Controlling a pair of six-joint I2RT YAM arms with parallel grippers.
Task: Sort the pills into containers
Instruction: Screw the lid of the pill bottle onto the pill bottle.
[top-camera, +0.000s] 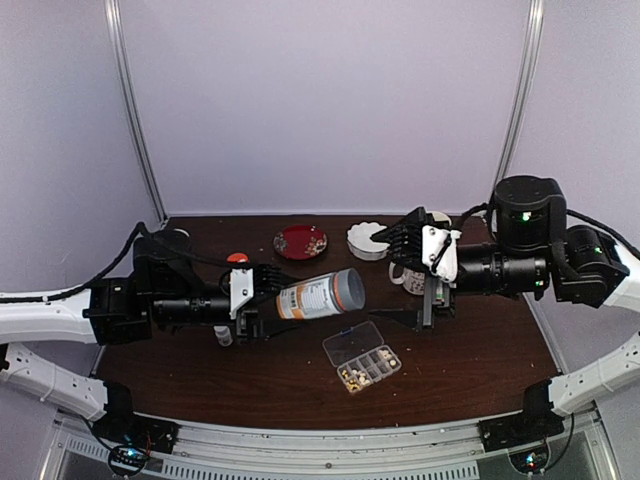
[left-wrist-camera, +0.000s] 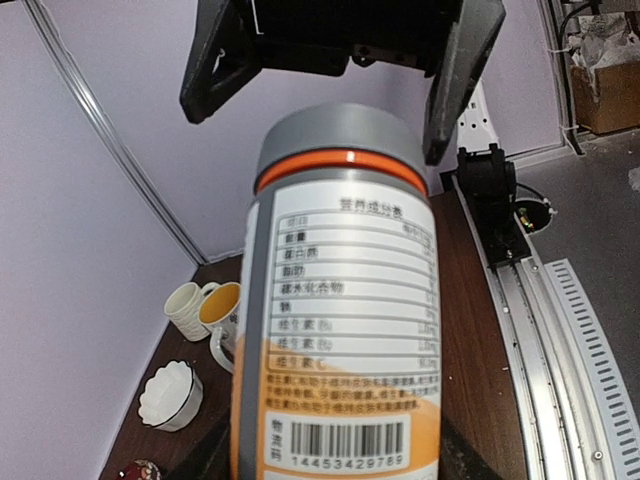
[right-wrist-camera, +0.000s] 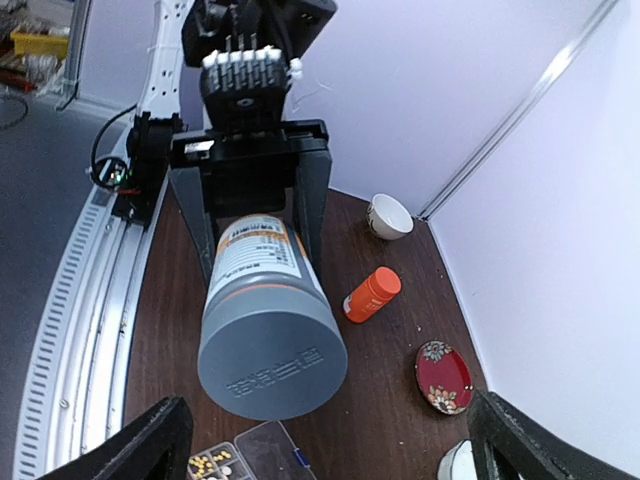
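My left gripper is shut on a large grey-capped bottle with a white and orange label, and holds it sideways above the table. The bottle fills the left wrist view. Its cap faces the right wrist camera. My right gripper is wide open and empty, just right of the cap, with its fingertips apart at the bottom corners. The clear organiser box lies open below the bottle. Tan-yellow and white pills lie in its compartments and also show in the right wrist view.
A small orange bottle stands on the table behind the left gripper. A red plate and a white scalloped bowl sit at the back. Two mugs stand under the right arm. A small clear vial stands near the left gripper.
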